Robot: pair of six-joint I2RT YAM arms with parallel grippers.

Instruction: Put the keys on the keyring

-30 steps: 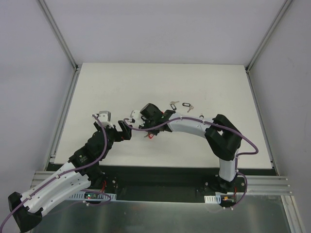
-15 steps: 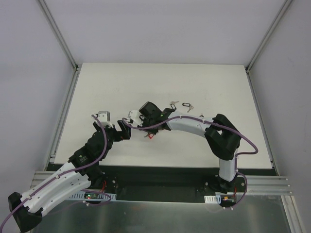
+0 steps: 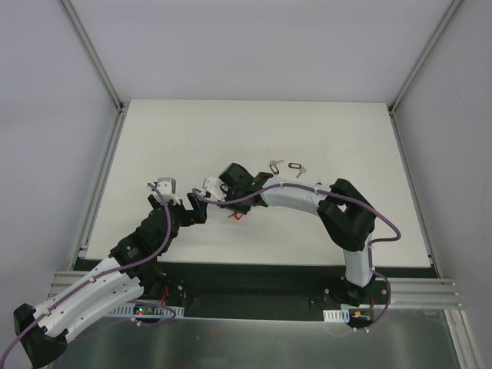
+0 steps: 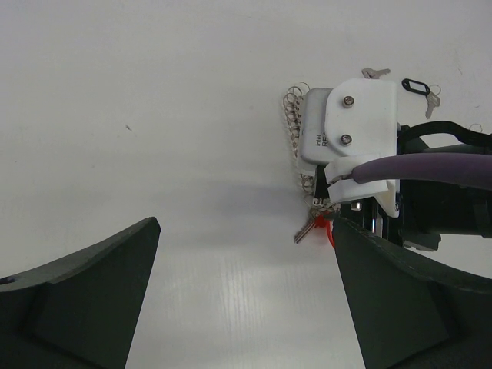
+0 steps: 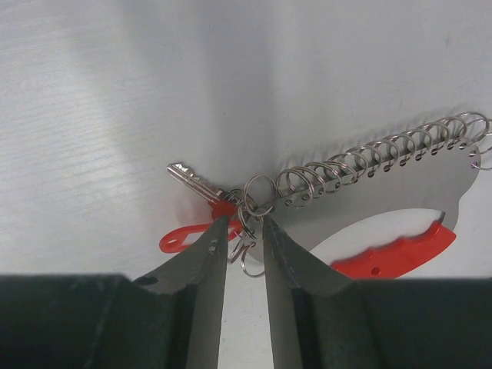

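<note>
Starting at the left, the left claw (image 4: 246, 231) is seen above the white worktop (image 3: 192, 138) with its fingers spread wide. Just to its right, the right claw (image 5: 244, 231) is pressed nearly together. The keyring (image 5: 369, 165) is about to be pinched at the small rings ending its grey coil, with its red arc lying flat on the worktop. A red-tagged key (image 5: 191, 181) is hung from those same rings. Farther right, two black-tagged keys (image 3: 273, 165) (image 3: 297, 166) are seen lying loose, apart from the keyring.
</note>
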